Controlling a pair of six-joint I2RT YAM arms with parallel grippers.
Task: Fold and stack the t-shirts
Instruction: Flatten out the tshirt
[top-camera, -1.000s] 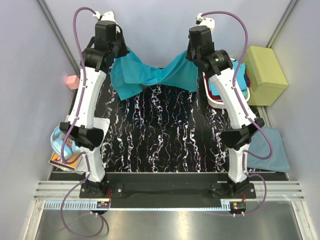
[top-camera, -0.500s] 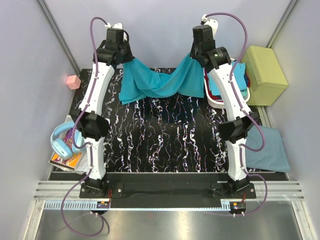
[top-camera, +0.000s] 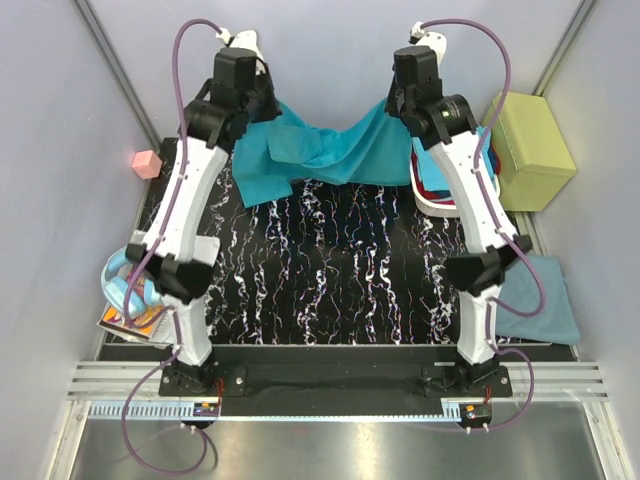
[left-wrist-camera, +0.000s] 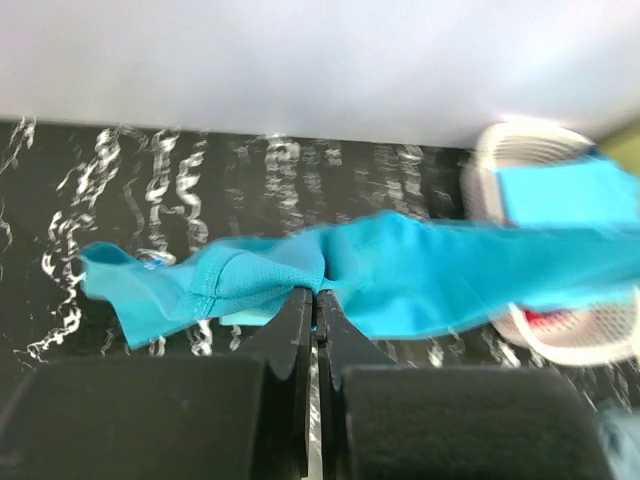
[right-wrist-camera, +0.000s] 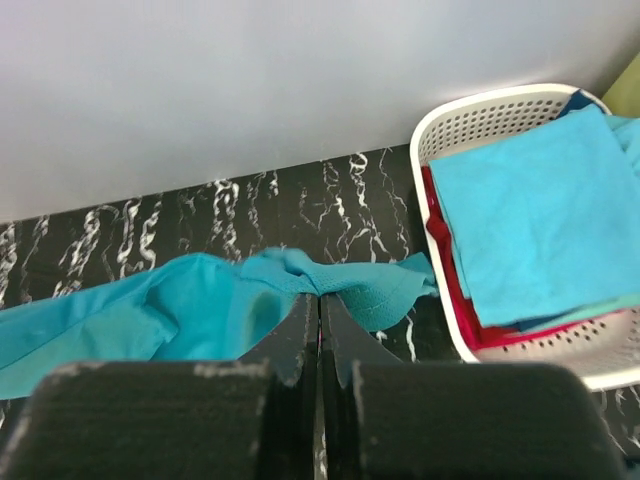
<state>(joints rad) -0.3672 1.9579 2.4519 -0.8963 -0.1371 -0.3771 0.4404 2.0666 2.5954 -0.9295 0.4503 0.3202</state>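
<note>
Marbled table (top-camera: 330, 285); teal t-shirt (top-camera: 345, 152) slung betw. L gripper (left-wrist-camera: 316, 293) & R gripper (right-wrist-camera: 318, 297), both pinching it.

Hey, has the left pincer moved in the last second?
Yes. Seen from above, the left pincer, shut on the teal t-shirt, has shifted right, away from the pink block.

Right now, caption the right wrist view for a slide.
Right hand shut on teal shirt over marbled table, basket of folded shirts alongside.
</note>
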